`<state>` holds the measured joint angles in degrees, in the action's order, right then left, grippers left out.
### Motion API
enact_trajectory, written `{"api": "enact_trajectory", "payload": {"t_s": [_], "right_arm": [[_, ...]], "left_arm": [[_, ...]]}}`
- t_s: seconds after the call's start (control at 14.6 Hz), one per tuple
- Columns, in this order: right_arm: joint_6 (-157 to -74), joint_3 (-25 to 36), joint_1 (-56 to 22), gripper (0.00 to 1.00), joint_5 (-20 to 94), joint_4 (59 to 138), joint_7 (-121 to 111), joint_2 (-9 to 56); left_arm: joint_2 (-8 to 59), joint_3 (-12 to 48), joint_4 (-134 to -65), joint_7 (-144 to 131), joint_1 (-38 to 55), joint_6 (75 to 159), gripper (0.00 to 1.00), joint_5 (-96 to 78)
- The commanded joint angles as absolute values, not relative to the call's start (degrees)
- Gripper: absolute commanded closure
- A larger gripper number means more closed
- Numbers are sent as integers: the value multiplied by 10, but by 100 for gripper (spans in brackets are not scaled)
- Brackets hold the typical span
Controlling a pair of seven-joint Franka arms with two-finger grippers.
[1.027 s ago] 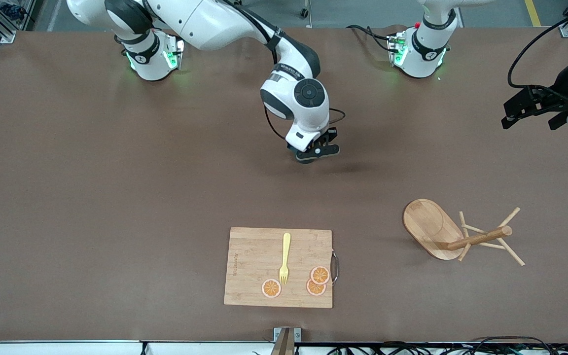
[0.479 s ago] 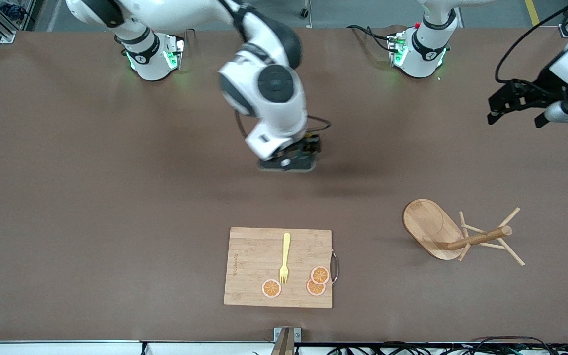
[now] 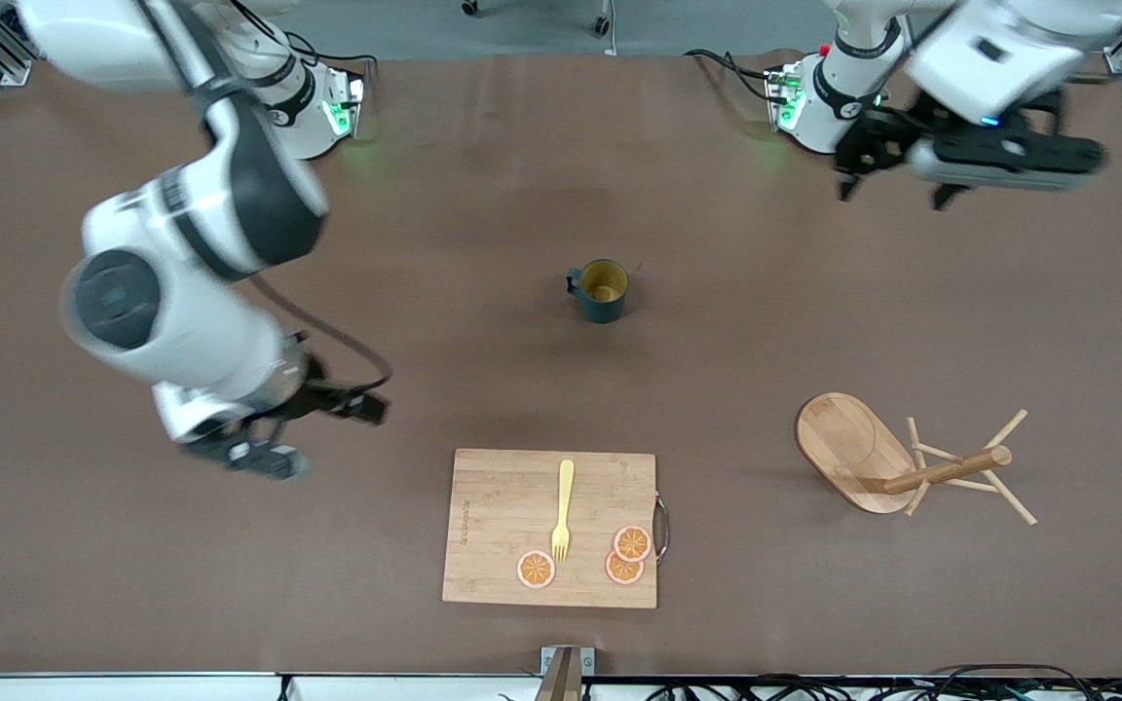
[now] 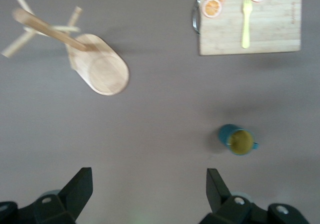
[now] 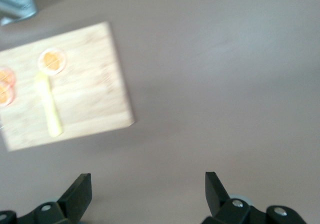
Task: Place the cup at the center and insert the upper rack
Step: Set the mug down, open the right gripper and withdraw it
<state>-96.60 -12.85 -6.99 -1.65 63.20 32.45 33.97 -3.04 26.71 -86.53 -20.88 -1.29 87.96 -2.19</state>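
— So, cup [image 3: 603,289]?
— Upright mid-surface [image 3: 483,243], alone, yellow inside showing, handle toward the right arm's end. Farther from the front camera than the board [image 3: 549,528].
— And the rack [image 3: 902,460]?
— Upright toward the left arm's end, oval base flat on the surface, post and pegs rising above it. Well apart from the cup, beside the board.
— Anything on the board?
— Yellow fork [image 3: 561,509] and three orange slices [image 3: 535,569] near the camera-side edge.
— Right pincer [image 3: 274,433]?
— Over bare surface near the board's corner toward the right arm's end, fingers [image 5: 77,191] spread wide, holding nothing.
— Left pincer [image 3: 897,161]?
— Up over the surface close to its own base, fingers [image 4: 80,186] wide too, empty.
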Motion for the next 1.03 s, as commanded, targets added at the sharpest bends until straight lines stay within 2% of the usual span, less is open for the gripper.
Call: {"api": "enact_trajectory", "payload": {"t_s": [0.0,0.14,0.34,0.41,0.68,0.82,0.96], "right_arm": [[-953,-143,-6,0,-20,650,274,328],[-928,-145,31,0,-19,648,256,325],[-911,-141,84,0,-14,651,184,271],[-911,-124,86,0,-18,658,145,258],[-919,34,20,0,-11,709,15,191],[-921,69,1,0,10,756,8,145],[-925,78,-1,0,25,788,1,114]], "left_arm": [[-39,357,-881,-321,-16,895,0,7],[-28,428,-897,-425,-15,920,0,35],[-27,505,-954,-536,-14,998,0,68],[-27,525,-969,-567,-13,1022,0,81],[-16,582,-1044,-690,2,1117,0,165],[-13,586,-1082,-756,31,1154,0,222],[4,586,-1111,-827,64,1174,0,295]]}}
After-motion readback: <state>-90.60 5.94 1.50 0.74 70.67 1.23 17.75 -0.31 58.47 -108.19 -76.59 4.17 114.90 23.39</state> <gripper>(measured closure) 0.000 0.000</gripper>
